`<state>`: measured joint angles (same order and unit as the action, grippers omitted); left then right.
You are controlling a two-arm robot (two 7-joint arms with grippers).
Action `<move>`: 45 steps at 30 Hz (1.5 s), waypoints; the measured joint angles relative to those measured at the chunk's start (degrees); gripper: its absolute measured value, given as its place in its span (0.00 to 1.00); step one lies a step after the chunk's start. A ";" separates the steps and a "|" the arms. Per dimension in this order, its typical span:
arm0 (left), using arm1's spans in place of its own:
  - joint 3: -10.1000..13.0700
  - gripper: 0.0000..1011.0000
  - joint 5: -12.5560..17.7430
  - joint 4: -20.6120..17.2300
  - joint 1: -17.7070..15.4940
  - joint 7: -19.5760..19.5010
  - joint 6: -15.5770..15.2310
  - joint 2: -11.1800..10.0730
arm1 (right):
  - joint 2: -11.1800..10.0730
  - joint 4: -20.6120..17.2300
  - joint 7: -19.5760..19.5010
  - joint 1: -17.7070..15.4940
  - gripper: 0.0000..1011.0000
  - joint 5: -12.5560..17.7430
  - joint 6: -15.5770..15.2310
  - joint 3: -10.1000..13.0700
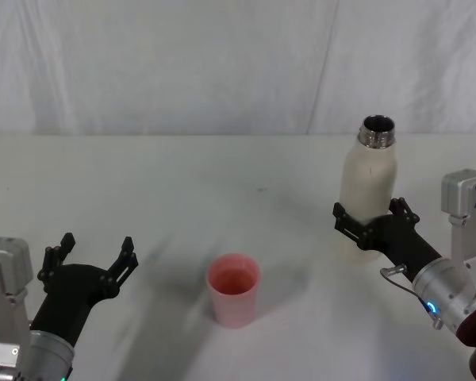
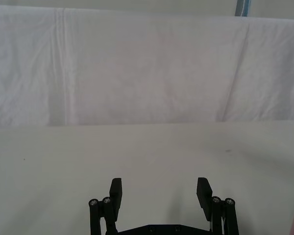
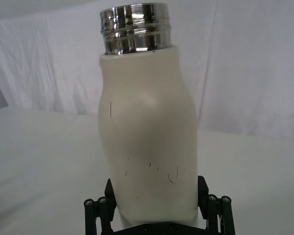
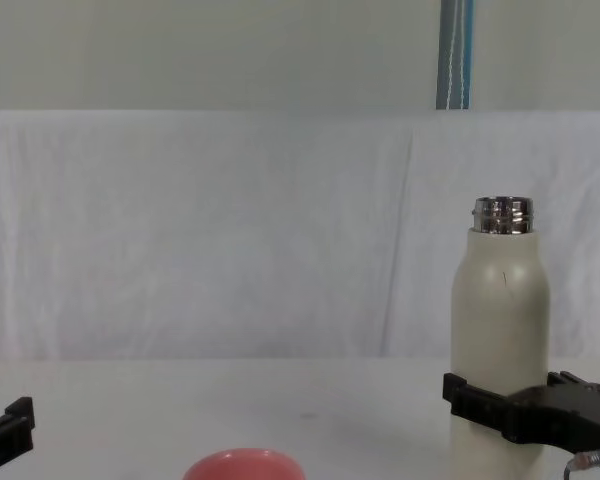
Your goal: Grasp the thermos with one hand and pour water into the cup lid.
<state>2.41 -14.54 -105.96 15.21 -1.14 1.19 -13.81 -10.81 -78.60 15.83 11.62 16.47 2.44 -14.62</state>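
Note:
The cream-white thermos (image 1: 369, 186) (image 4: 500, 320) stands upright at the right of the table, its steel neck uncapped. My right gripper (image 1: 368, 208) (image 4: 505, 388) is open, and its black fingers (image 3: 109, 188) flank the thermos's lower body (image 3: 147, 137) closely on both sides. The salmon-pink cup lid (image 1: 234, 290) (image 4: 245, 465) stands mouth up near the table's front centre, left of the thermos. My left gripper (image 1: 97, 242) (image 2: 159, 188) hovers open and empty at the front left, well left of the cup lid.
A white cloth hangs as a backdrop (image 4: 230, 230) behind the table. Open tabletop lies between the cup lid and the thermos. A blue strip (image 4: 455, 55) runs up the wall behind.

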 joint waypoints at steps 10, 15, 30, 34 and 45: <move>0.00 0.99 0.00 0.00 0.00 0.00 0.00 0.00 | 0.00 -0.07 -0.02 0.00 0.99 0.02 0.05 0.02; 0.00 0.99 0.00 0.00 0.00 0.00 0.00 0.00 | 0.00 -0.08 -0.02 0.00 0.99 0.01 0.05 0.00; 0.00 0.99 0.00 0.00 0.00 0.00 0.00 0.00 | -0.15 -0.58 0.08 -0.34 0.99 0.00 0.02 0.00; 0.00 0.99 0.00 0.00 0.00 0.00 0.00 0.00 | -0.19 -0.67 0.09 -0.39 0.99 0.01 0.02 0.01; 0.00 0.99 0.00 0.00 0.00 0.00 0.00 0.00 | -0.15 -0.61 0.12 -0.34 0.99 0.04 0.07 0.04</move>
<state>2.41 -14.54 -105.95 15.21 -1.14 1.19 -13.81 -10.96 -79.21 15.94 11.27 16.51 2.51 -14.58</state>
